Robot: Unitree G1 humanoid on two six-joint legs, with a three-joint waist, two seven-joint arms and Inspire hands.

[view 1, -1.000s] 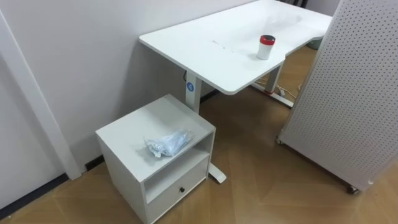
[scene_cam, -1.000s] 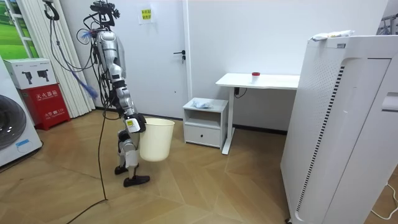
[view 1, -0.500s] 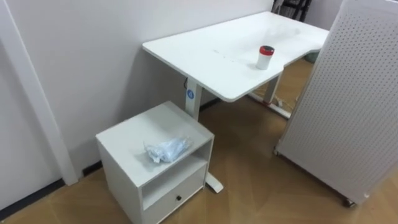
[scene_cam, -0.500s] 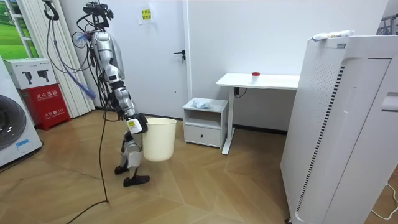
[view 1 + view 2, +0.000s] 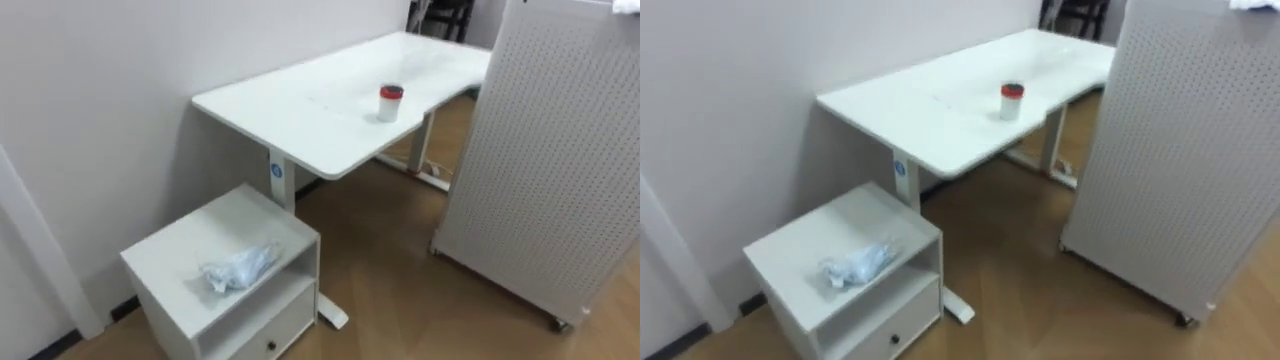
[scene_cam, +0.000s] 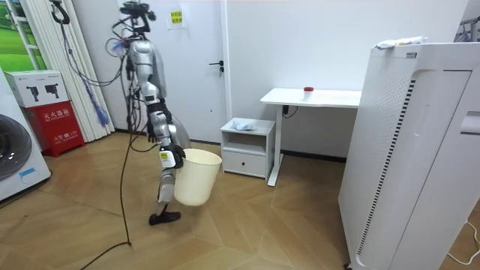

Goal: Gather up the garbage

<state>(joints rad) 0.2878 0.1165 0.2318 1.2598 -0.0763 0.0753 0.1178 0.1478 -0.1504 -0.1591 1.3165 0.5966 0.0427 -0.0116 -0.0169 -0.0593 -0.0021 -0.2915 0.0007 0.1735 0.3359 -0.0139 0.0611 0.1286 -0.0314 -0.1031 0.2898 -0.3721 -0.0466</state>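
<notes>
The crumpled plastic bag lies on the white cabinet at lower left, its long axis running lower left to upper right, well apart from the right hand, which appears clasped on the waste bin rim.

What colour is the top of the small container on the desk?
The container has a red top; left eye view.

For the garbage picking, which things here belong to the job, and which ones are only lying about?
Belong to the job: crumpled plastic bag on the small cabinet; cream bin the robot carries; perhaps the red-lidded cup on the desk.
Just lying about: perforated white panel; washing machine; red box.
</notes>
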